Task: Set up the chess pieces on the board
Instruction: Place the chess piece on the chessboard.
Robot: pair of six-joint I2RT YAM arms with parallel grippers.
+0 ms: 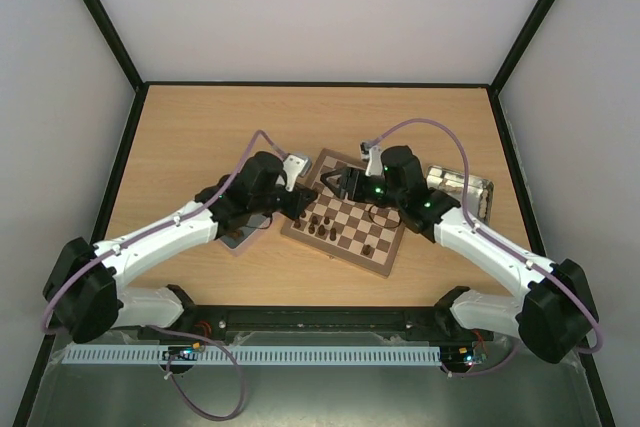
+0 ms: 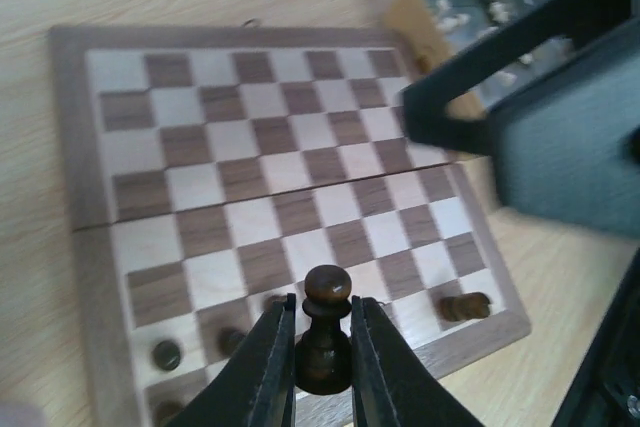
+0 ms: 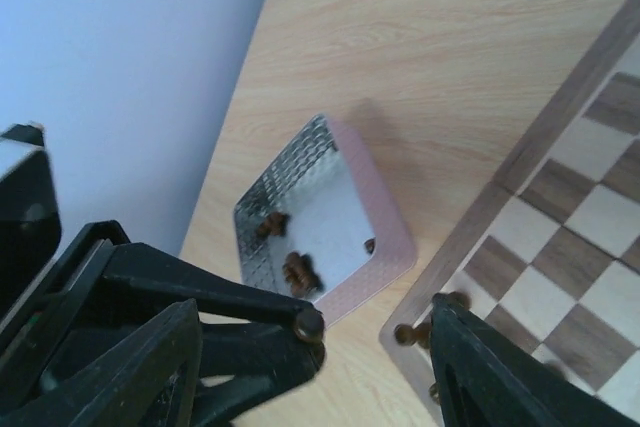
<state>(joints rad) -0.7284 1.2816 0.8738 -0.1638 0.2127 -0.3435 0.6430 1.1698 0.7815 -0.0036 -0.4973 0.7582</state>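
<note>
The board (image 1: 372, 215) lies in the middle of the table, with several dark chess pieces (image 1: 320, 226) near its near-left edge. My left gripper (image 2: 322, 347) is shut on a dark pawn (image 2: 326, 332) and holds it upright over the board's (image 2: 250, 147) near rim; more pieces (image 2: 465, 305) stand or lie along that edge. In the top view the left gripper (image 1: 303, 205) is at the board's left corner. My right gripper (image 1: 328, 183) is open and empty just above it. In the right wrist view, its wide-apart fingers (image 3: 480, 367) frame the held pawn's top (image 3: 308, 324).
A grey tray (image 3: 395, 237) with a few dark pieces (image 3: 300, 272) sits left of the board (image 3: 580, 227), partly under the left arm (image 1: 245, 235). A yellow-sided tray (image 1: 462, 192) with pale pieces stands right of the board (image 2: 470, 7).
</note>
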